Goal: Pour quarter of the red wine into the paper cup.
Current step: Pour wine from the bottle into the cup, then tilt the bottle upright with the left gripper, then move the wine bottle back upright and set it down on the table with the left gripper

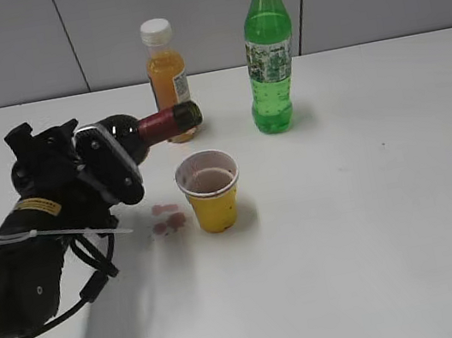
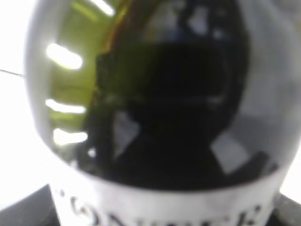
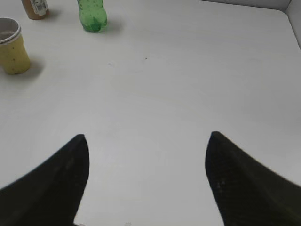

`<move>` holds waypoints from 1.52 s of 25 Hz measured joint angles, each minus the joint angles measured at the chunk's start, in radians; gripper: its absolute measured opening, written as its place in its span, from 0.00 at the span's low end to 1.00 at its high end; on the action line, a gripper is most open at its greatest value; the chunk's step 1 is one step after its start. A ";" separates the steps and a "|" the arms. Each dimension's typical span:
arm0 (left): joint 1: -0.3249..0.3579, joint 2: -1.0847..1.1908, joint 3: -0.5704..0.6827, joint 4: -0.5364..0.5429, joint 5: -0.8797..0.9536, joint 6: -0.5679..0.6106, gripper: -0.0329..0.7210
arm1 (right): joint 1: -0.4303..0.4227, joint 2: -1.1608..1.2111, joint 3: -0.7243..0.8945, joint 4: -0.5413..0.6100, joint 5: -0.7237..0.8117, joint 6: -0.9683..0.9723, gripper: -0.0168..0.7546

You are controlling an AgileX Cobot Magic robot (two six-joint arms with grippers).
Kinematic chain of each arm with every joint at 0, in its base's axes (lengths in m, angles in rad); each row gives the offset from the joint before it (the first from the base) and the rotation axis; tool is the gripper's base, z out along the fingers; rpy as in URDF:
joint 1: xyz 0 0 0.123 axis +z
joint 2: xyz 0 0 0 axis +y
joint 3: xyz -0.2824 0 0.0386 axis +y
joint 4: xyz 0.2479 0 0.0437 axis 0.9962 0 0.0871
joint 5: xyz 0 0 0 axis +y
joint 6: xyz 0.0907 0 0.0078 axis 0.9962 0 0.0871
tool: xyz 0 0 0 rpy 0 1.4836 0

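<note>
My left gripper [image 1: 108, 167] is shut on the red wine bottle [image 1: 154, 126] and holds it tipped almost level, its dark red foil neck pointing right, above and behind the paper cup. The bottle's dark glass and white label fill the left wrist view [image 2: 155, 117]. The yellow paper cup [image 1: 211, 193] stands upright on the table with pinkish liquid inside; it also shows in the right wrist view [image 3: 13, 47]. No stream of wine shows between bottle mouth and cup. My right gripper [image 3: 146, 141] is open and empty over bare table, out of the exterior view.
An orange juice bottle [image 1: 167, 75] with white cap stands behind the wine bottle's neck. A green soda bottle [image 1: 269, 53] stands at the back right. Small red spill drops [image 1: 166, 218] lie on the white table [image 1: 374, 222] left of the cup.
</note>
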 joint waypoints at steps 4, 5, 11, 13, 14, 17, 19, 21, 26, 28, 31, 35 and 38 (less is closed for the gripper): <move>-0.006 0.000 0.000 0.031 0.000 -0.225 0.75 | 0.000 0.000 0.000 0.000 0.000 0.000 0.78; -0.006 -0.002 0.000 0.029 0.000 -0.279 0.75 | 0.000 0.000 0.000 0.000 0.000 0.000 0.78; 0.017 -0.074 0.001 0.023 0.002 -0.643 0.75 | 0.000 0.000 0.000 0.000 0.000 0.000 0.78; 0.046 -0.105 0.001 0.043 0.006 -0.728 0.75 | 0.000 0.000 0.000 0.000 0.000 0.000 0.78; 0.065 -0.122 0.001 0.059 0.011 -0.771 0.75 | 0.000 0.000 0.000 0.000 0.000 0.000 0.78; 0.140 -0.160 0.002 0.157 0.054 -0.918 0.75 | 0.000 0.000 0.000 0.000 0.000 0.000 0.78; 0.207 -0.169 0.002 0.286 0.094 -1.045 0.75 | 0.000 0.000 0.000 0.000 0.000 0.000 0.78; 0.279 -0.169 0.002 0.429 0.134 -1.211 0.75 | 0.000 0.000 0.000 0.000 0.000 0.000 0.78; 0.478 -0.132 -0.049 0.848 0.166 -1.533 0.75 | 0.000 0.000 0.000 0.000 0.000 0.000 0.78; 0.532 -0.097 -0.100 0.980 0.166 -1.614 0.75 | 0.000 0.000 0.000 0.000 0.000 0.000 0.78; 0.576 -0.036 -0.183 1.117 0.166 -1.662 0.75 | 0.000 0.000 0.000 0.000 0.000 0.000 0.78; 0.580 0.051 -0.265 1.193 0.165 -1.674 0.75 | 0.000 0.000 0.000 0.000 0.000 0.000 0.78; 0.577 0.123 -0.323 1.212 0.165 -1.675 0.75 | 0.000 0.000 0.000 0.000 0.000 0.000 0.78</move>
